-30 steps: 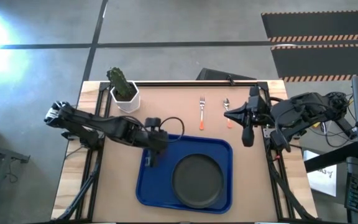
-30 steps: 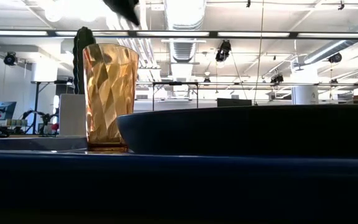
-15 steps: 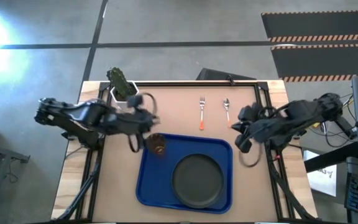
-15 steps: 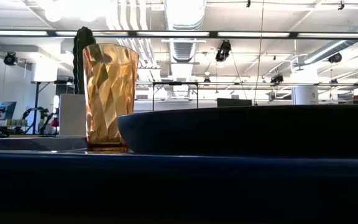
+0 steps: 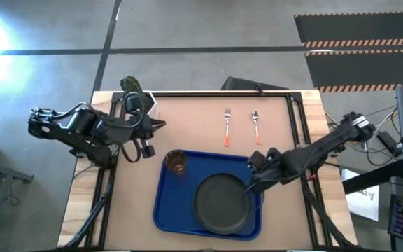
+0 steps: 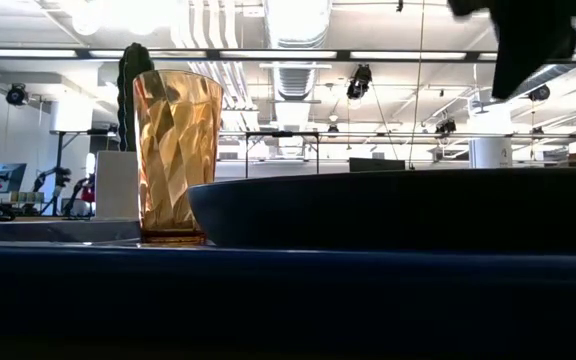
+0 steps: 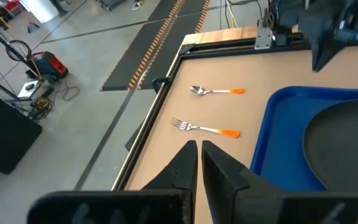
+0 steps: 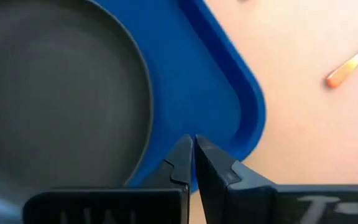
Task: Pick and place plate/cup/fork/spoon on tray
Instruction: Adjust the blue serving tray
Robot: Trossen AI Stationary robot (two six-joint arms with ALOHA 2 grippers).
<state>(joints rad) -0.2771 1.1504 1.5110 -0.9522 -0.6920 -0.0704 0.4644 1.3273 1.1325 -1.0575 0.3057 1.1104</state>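
Standing upright in the far-left corner of the blue tray, the amber cup is free of any grip, beside the dark plate on the tray's right half. The fork and spoon lie on the surface beyond the tray. The left gripper, jaws clenched and empty, hangs near the cactus pot. The right gripper, jaws clenched, hovers over the tray's right edge.

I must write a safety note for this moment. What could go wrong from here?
1. The right tool, shut, hangs over the tray's corner beside the plate; a low move could knock either.
2. The fork and spoon lie close together, so a grasp of one may shift the other.
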